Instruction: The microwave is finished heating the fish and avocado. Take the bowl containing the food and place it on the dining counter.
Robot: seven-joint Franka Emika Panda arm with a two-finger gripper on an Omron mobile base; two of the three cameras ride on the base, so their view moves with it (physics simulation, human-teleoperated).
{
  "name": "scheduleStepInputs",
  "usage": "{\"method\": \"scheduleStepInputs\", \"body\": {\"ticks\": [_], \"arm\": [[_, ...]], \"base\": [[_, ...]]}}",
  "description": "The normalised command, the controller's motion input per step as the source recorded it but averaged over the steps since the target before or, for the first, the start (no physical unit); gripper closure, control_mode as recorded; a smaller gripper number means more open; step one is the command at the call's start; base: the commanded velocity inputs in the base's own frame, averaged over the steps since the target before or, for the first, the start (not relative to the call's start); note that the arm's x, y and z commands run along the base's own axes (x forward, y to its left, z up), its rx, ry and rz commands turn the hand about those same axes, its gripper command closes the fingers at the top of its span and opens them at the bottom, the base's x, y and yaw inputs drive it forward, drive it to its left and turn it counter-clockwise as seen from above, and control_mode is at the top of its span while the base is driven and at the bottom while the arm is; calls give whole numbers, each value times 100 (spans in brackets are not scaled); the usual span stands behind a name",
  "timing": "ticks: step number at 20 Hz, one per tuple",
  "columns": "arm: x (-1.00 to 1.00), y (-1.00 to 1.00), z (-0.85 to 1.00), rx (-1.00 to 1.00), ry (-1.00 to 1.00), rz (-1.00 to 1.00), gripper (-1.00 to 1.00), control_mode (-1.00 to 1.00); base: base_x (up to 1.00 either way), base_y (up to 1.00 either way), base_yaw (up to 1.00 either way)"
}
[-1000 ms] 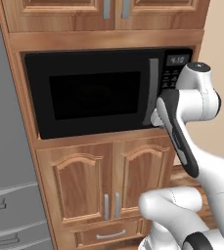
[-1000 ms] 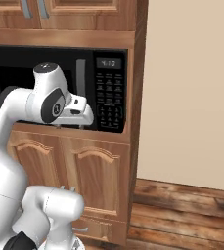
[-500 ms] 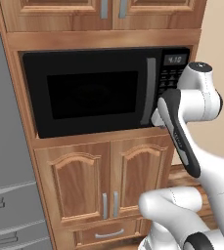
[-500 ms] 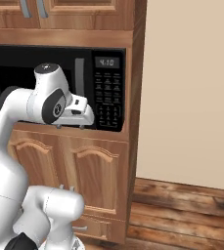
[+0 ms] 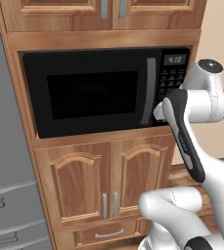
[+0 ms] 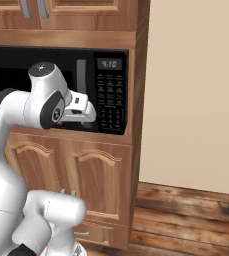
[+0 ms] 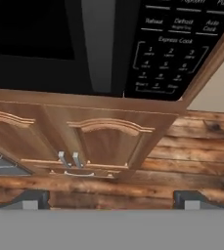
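Observation:
The black microwave (image 5: 91, 93) sits built into wooden cabinetry, its dark glass door closed. Its grey vertical handle (image 5: 150, 90) runs beside the keypad (image 5: 172, 80). My gripper (image 6: 88, 117) hovers just in front of the lower right of the door, near the bottom of the handle (image 6: 81, 75). In the hand view the microwave (image 7: 35, 39) and handle (image 7: 100, 44) are close above, and the gripper (image 7: 112, 200) is open with nothing between its widely spaced fingertips (image 7: 33, 197). The bowl, fish and avocado are hidden behind the dark door. The dining counter is out of view.
Wooden cabinet doors (image 5: 108, 180) lie below the microwave, with more above it. A tall grey refrigerator (image 5: 6, 146) stands to the left. To the right are a beige wall (image 6: 196, 90) and a wooden plank floor (image 6: 186, 210).

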Motion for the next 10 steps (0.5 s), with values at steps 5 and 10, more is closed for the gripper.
{"method": "scheduleStepInputs", "body": {"ticks": [5,10], "arm": [[1,2,35,14,-28,0,-100,-100],[31,25,13,8,-27,0,-100,-100]], "base": [[0,0,0],[0,0,0]]}}
